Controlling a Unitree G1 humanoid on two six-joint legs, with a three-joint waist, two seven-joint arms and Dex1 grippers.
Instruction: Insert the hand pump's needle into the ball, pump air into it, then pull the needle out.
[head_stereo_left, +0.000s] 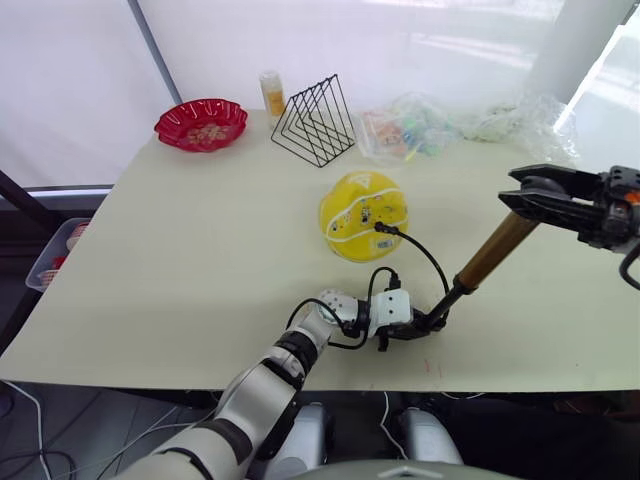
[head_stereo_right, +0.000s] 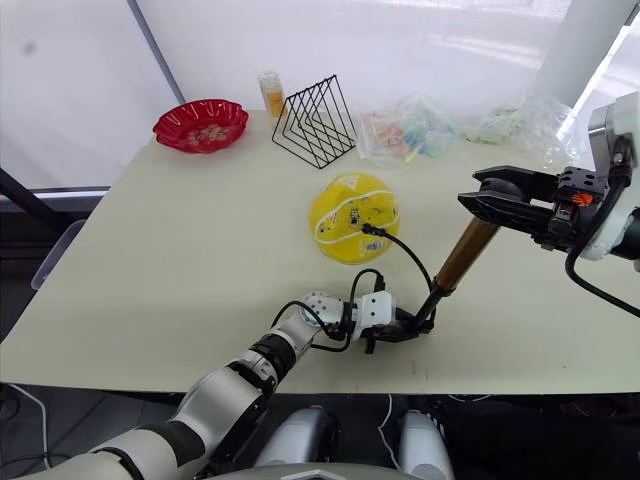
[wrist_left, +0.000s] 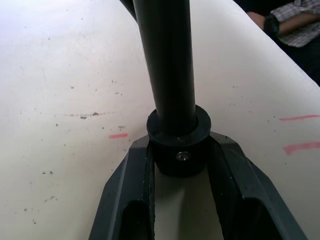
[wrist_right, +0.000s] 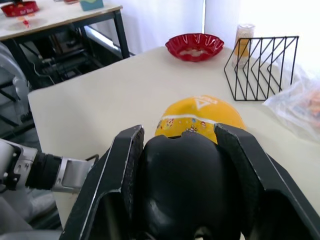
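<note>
The yellow ball (head_stereo_left: 363, 213) rests mid-table, flattened on its upper side. The hand pump (head_stereo_left: 492, 256) leans tilted to its right, brass barrel up, black base on the table. My left gripper (head_stereo_left: 430, 321) is shut on the pump's black base cap (wrist_left: 177, 150). My right gripper (head_stereo_left: 528, 196) is shut on the black knob handle (wrist_right: 180, 185) at the pump's upper end. The thin black hose (head_stereo_left: 425, 255) arcs from the base to a black fitting (head_stereo_left: 381, 228) set against the ball's near side. The needle's pin is hidden there.
At the table's back stand a red scalloped bowl (head_stereo_left: 200, 123), a small orange bottle (head_stereo_left: 271, 93), a black wire rack (head_stereo_left: 315, 122) and crumpled plastic bags (head_stereo_left: 415, 127). A person's arm (wrist_left: 287, 20) shows beyond the table edge. A basket (head_stereo_left: 55, 250) sits off the left side.
</note>
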